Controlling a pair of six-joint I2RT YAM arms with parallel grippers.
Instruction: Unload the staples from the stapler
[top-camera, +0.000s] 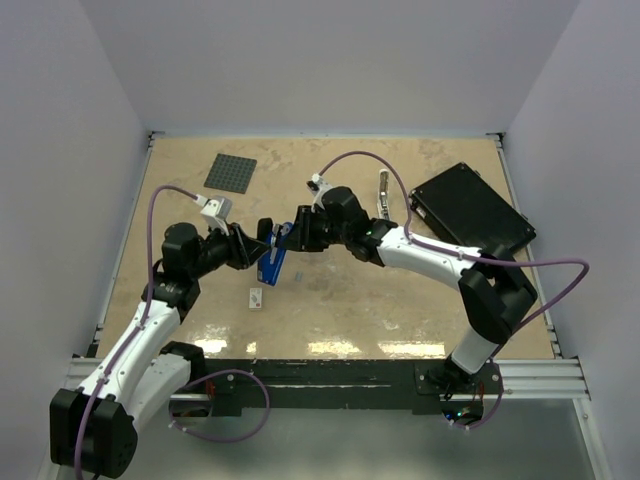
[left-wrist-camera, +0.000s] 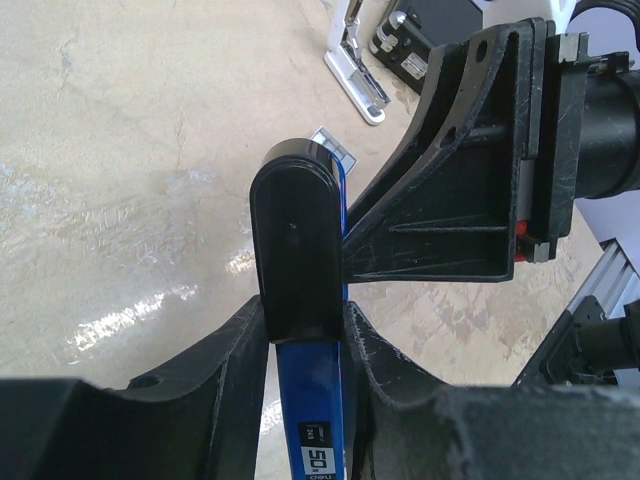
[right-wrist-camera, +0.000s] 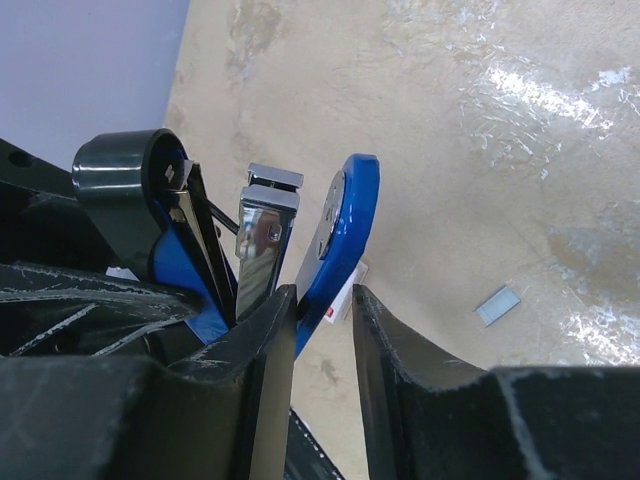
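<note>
"Near the front edge of the table (top-camera: 400, 320), what's lying there?"

"A small white rectangular block (top-camera: 256, 298) with dark marks, flat on the glossy, mottled tan top."

"And just beyond it?"

"The stapler (left-wrist-camera: 295, 240), held up off the table between the two arms. It's slim, with a shiny blue plastic body and a smooth, rounded black end cap."

"Who has hold of it?"

"The left gripper (left-wrist-camera: 305, 345). Its scuffed matte-black fingers are clamped on the black cap, one pressing each side."

"Is the stapler open?"

"Yes. From the right wrist it fans into three parts: the black-capped top arm, a mirror-bright metal rail with a squared tip, and the curved blue base standing away from both."

"And the right gripper (right-wrist-camera: 325, 305)?"

"Its jaws stand a narrow way apart. The blue base reaches down into the gap and lies against one finger. A sliver of table shows on the other side, so it isn't pinched from both sides."

"Any staples (right-wrist-camera: 497, 305)?"

"One short, flat grey metallic strip lies on the table, apart from the stapler. I can't tell whether the rail holds more."

"Farther back?"

"A slim silver-white bar-shaped tool (top-camera: 383, 192). Right of it is a flat black box (top-camera: 470, 210) with rounded corners. Well to the left sits a square dark-grey studded plate (top-camera: 230, 172)."
</note>
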